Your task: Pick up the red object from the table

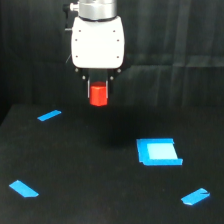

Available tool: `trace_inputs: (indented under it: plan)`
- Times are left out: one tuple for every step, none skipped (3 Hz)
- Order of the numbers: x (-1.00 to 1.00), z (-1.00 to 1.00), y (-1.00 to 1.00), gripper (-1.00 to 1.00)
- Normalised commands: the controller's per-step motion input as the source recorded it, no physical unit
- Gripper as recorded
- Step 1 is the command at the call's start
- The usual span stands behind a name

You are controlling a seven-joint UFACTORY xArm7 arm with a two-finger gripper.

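Nearest, blue tape strips lie by the table's (100,200) front corners (23,188) (195,196), then a blue square patch (159,152) toward its right edge, another strip (49,115) at its far left, and above it the gripper (98,92) clamps the red object (98,95) aloft.

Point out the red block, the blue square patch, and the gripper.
red block (98,95), exterior view, on its front face.
blue square patch (158,151), exterior view, on its lighter middle.
gripper (98,91), exterior view, midway between its fingers, which hold the block.
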Motion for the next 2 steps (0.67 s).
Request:
trace_inputs:
  plan:
    - [0.08, -0.03, 0.02, -0.99]
    - [0.06, 0.06, 0.04, -0.98]
